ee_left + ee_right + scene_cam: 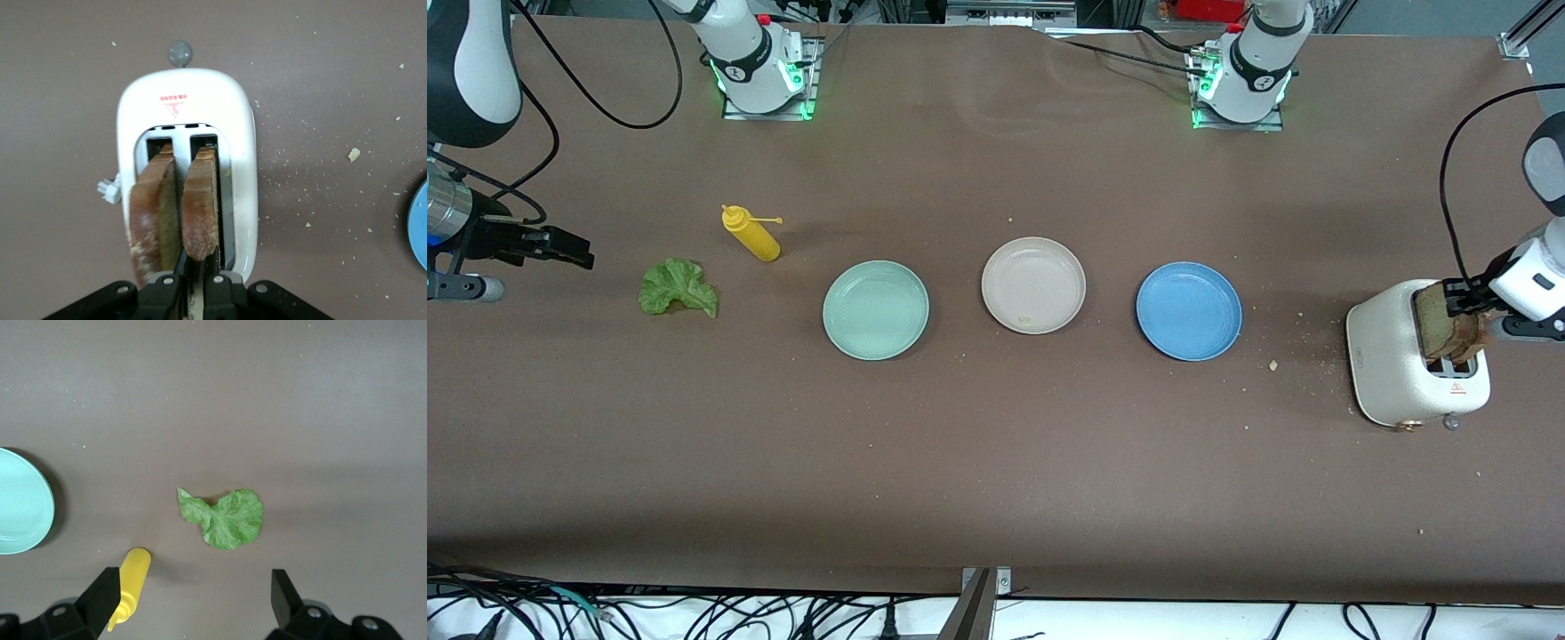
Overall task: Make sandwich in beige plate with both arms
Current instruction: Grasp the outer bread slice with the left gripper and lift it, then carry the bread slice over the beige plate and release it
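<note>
Bread slices, two, brown with darker crusts, upright in the slots of a white, rounded toaster at the left arm's end of the table. Left gripper over the toaster, clenched on the top edge of one bread slice, between the pair as seen in the left wrist view. Crumbs scattered between toaster and blue plate. Beige plate, round, shallow, raised rim, mid-table, bare but for a small speck; open brown cloth on all sides. Mint-green plate beside it toward the right arm's end, blue plate toward the left arm's end, all three apart. Lettuce leaf, ruffled, flat on the cloth; yellow squeeze bottle near it, standing upright. Right gripper, released, jaws wide, in the air over the cloth near the leaf.
</note>
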